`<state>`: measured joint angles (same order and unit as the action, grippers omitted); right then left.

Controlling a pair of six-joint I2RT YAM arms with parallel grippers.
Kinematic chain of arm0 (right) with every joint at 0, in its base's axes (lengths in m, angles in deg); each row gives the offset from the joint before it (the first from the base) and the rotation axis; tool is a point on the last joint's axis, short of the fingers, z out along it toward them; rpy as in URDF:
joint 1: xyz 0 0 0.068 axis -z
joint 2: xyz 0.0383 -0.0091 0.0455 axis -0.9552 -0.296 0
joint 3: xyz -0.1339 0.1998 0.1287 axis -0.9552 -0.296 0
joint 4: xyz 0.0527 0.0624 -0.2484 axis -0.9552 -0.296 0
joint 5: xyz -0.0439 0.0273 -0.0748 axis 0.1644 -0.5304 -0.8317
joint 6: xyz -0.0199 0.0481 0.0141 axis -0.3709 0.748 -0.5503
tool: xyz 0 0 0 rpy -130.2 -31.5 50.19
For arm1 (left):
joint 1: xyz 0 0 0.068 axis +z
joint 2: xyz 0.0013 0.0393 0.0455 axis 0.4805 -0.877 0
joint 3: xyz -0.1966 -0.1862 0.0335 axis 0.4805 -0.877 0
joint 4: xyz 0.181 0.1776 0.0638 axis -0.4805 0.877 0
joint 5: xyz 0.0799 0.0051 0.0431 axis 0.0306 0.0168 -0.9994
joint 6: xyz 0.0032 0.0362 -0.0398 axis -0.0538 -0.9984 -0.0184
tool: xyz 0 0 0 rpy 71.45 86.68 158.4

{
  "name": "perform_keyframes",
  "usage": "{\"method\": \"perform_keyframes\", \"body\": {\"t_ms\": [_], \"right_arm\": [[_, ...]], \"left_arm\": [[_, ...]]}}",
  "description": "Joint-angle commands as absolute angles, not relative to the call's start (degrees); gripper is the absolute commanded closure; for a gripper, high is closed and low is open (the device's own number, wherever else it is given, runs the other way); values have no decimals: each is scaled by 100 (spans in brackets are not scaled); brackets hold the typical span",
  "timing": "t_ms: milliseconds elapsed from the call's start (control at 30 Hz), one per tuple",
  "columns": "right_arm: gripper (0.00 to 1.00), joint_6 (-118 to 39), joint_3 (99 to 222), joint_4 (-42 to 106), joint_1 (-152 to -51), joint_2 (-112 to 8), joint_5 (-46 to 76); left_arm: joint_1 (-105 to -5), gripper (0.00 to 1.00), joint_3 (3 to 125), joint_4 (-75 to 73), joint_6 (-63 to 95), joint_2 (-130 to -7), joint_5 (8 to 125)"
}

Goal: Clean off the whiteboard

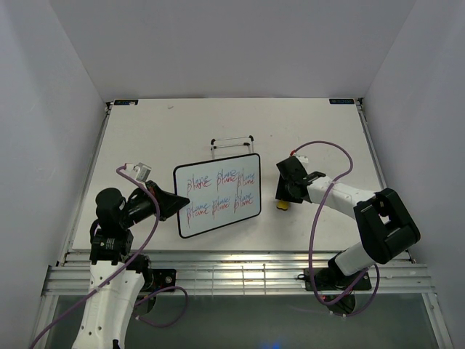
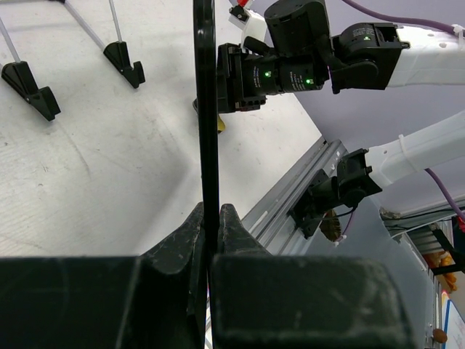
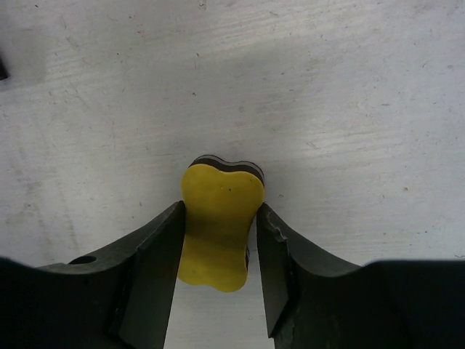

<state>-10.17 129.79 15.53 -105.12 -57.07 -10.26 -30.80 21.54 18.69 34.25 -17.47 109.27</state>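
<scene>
The whiteboard point(image 1: 218, 195) has a thin black frame and "plane" written on it several times in red and blue. It is lifted and tilted at the table's middle. My left gripper point(image 1: 174, 205) is shut on its left edge. In the left wrist view the whiteboard point(image 2: 205, 109) shows edge-on as a black bar pinched between my left gripper's point(image 2: 209, 214) tips. The yellow sponge point(image 1: 281, 206) lies on the table right of the board. In the right wrist view my right gripper point(image 3: 220, 214) is closing on the yellow sponge point(image 3: 218, 225), one finger on each side.
A thin silver wire stand point(image 1: 232, 143) stands just behind the board; its feet point(image 2: 120, 62) show in the left wrist view. White walls enclose the table on three sides. An aluminium rail point(image 1: 240, 273) runs along the near edge.
</scene>
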Motion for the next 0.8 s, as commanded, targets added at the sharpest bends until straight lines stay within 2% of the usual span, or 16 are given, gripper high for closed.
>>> {"method": "perform_keyframes", "body": {"t_ms": [0,333,767], "right_arm": [[51,-893,12971,1655,-10556,-5580,-1214],[63,-990,12901,1752,-10565,-5625,-1118],[65,-1877,12769,1752,-10600,-4404,-1013]], "left_arm": [[-3109,100,2223,1394,3490,-1654,11180],[-3118,100,2250,1464,3490,-1662,11074],[-3109,100,2311,1649,3455,-1882,10775]]}}
